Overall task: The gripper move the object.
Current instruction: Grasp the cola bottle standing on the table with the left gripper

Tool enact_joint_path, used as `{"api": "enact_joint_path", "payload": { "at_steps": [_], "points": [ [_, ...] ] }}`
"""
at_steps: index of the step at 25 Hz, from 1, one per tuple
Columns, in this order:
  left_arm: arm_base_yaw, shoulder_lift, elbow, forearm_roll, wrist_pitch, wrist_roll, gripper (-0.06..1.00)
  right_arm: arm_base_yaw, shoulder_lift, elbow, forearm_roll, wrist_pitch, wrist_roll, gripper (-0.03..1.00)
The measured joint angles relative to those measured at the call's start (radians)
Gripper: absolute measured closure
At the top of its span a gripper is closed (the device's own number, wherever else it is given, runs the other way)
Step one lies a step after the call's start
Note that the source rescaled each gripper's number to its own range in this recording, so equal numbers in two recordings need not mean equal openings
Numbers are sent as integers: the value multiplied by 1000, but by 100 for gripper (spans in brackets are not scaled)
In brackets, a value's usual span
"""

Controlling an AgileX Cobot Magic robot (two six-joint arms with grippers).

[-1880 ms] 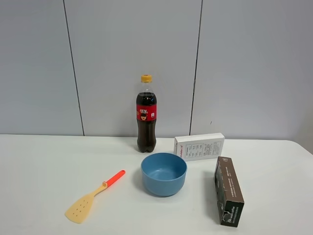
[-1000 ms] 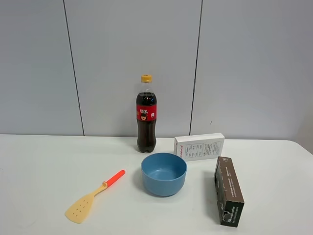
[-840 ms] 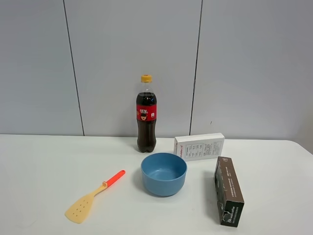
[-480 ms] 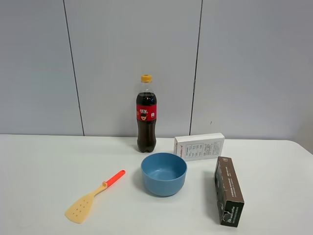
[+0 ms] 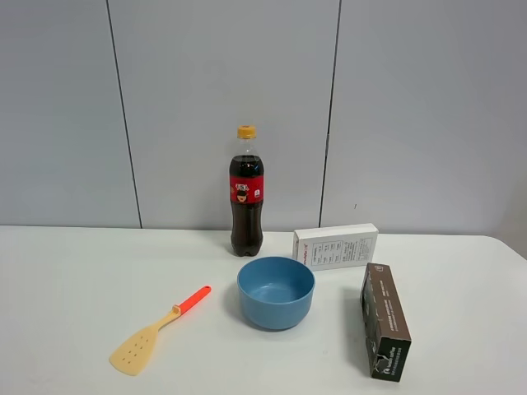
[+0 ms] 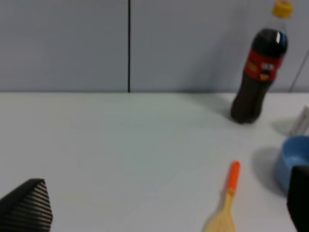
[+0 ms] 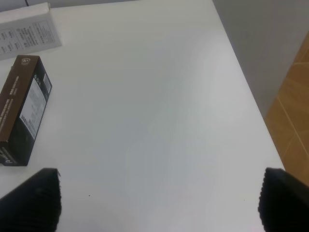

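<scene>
The cola bottle [image 5: 246,191] stands upright at the back of the white table, with a yellow cap and a red label. It also shows in the left wrist view [image 6: 259,72], far from the gripper. No arm shows in the exterior high view. My left gripper [image 6: 164,208] is open and empty; only its two black fingertips [image 6: 26,205] show, wide apart above the table. My right gripper [image 7: 159,200] is open and empty above the table's right part, with its fingertips [image 7: 34,198] wide apart.
A blue bowl [image 5: 276,291] sits just in front of the bottle. A yellow spatula with an orange handle [image 5: 156,332] lies at the front left. A white box [image 5: 335,246] and a dark brown box [image 5: 384,331] lie on the right. The table's right edge [image 7: 246,92] drops off.
</scene>
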Motion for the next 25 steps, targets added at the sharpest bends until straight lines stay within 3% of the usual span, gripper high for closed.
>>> {"api": "enact_joint_path", "payload": {
  "at_steps": [7,11,20,25],
  "points": [
    [0,250,0,0,-377,11,-6,0,0,0,0,0,0,-3],
    [-19,385,0,21,-503,7,-6,0,0,0,0,0,0,-3],
    [-210,684,0,33,-848,-111,-6,0,0,0,0,0,0,-3],
    [-260,868,0,33,-1003,-138,-6,0,0,0,0,0,0,-3]
  ]
}}
